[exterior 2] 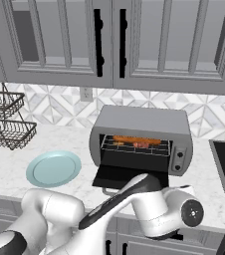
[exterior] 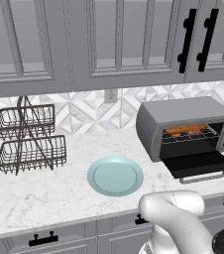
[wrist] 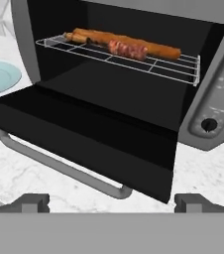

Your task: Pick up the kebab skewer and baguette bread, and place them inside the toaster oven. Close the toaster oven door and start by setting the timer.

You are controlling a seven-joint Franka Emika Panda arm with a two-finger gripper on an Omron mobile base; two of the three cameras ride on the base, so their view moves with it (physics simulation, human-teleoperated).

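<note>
Hand view looks straight into the large grey metal toaster oven (wrist: 203, 124), whose wide dark glass door (wrist: 84, 141) hangs open and lies flat, its horizontal silvery bar handle (wrist: 59, 166) curving along the near edge just above the white marble counter (wrist: 15, 173). On the wire rack (wrist: 129, 62) inside the dark cavity lies the small elongated orange-brown baguette bread (wrist: 158, 48), stretched along the back of the rack, and just in front of it, touching or nearly so, the slim kebab skewer (wrist: 126, 49) with its reddish and brownish chunks. Two dark round knobs (wrist: 209, 124) sit on the control strip at the right side of the oven. The two-finger gripper (wrist: 112, 202) stands with its jaws spread wide and empty, the dark fingertips (wrist: 32, 202) rising at either side of the lower edge, just short of the handle and apparently not touching it, though that gap is hard to judge from here. A round pale blue plate (wrist: 0, 77) rests bare on the counter to the left of the oven. In the left base view the same plate (exterior: 115, 175) lies between the oven (exterior: 186, 129) and a two-tier dark wire basket stand (exterior: 27, 139) near the tiled wall, with grey cabinets (exterior: 109, 39) above
</note>
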